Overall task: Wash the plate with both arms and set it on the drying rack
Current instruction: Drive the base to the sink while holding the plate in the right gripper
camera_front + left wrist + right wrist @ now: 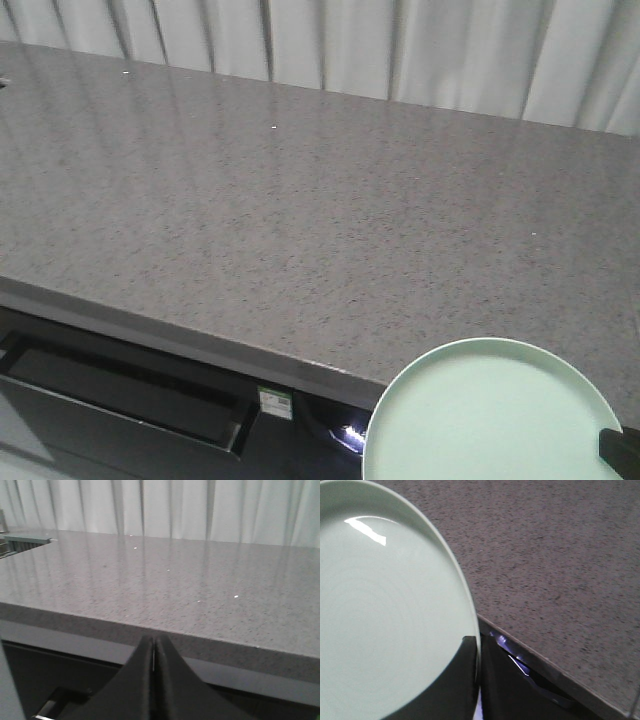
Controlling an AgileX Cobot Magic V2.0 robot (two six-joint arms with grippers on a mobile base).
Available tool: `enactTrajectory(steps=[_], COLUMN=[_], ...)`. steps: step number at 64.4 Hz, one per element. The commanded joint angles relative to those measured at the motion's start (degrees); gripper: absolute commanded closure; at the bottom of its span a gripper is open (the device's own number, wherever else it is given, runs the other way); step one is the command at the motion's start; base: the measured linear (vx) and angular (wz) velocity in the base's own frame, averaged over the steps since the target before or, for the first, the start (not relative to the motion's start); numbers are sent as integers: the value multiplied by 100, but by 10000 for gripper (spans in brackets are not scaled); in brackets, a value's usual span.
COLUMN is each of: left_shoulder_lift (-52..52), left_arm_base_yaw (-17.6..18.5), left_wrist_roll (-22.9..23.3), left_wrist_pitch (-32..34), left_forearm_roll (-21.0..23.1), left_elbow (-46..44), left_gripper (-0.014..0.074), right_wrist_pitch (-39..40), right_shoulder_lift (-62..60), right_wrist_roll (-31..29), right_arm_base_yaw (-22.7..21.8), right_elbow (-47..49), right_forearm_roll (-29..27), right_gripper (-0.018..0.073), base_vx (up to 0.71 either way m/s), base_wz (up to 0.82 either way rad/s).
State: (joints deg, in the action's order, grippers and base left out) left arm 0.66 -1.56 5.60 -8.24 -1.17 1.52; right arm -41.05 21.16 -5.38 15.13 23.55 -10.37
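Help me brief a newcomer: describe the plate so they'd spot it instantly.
Find the speckled grey countertop. At its front edge, lower right in the front view, the right gripper pinches the plate by its rim. It is the only round, mint-green thing.

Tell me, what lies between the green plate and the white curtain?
Only bare grey speckled countertop stretches from the plate to the curtain, nothing standing on it, as the front-facing view shows.
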Motion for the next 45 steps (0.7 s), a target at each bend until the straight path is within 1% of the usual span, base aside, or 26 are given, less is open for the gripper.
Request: enactTrajectory(steps=[1, 23, 45], left_shoulder_lift=[88, 88, 88], left_arm_base_yaw=[-1, -1, -1], left_wrist_roll=[41, 41, 41], left_wrist_pitch=[458, 458, 458], left_forearm_roll=[-4, -4, -4], left_elbow=[124, 124, 124], left_gripper=[602, 602, 602], right_wrist_pitch=[378, 378, 378], right_shoulder_lift=[35, 35, 35], right_wrist_roll=[-11, -11, -11], right_arm_base_yaw=[-19, -19, -19], right_elbow=[163, 163, 163], right_forearm_roll=[-51, -51, -51], right_gripper=[568, 568, 568], base_vx=[-14, -15, -16], base_wz=[53, 57, 70])
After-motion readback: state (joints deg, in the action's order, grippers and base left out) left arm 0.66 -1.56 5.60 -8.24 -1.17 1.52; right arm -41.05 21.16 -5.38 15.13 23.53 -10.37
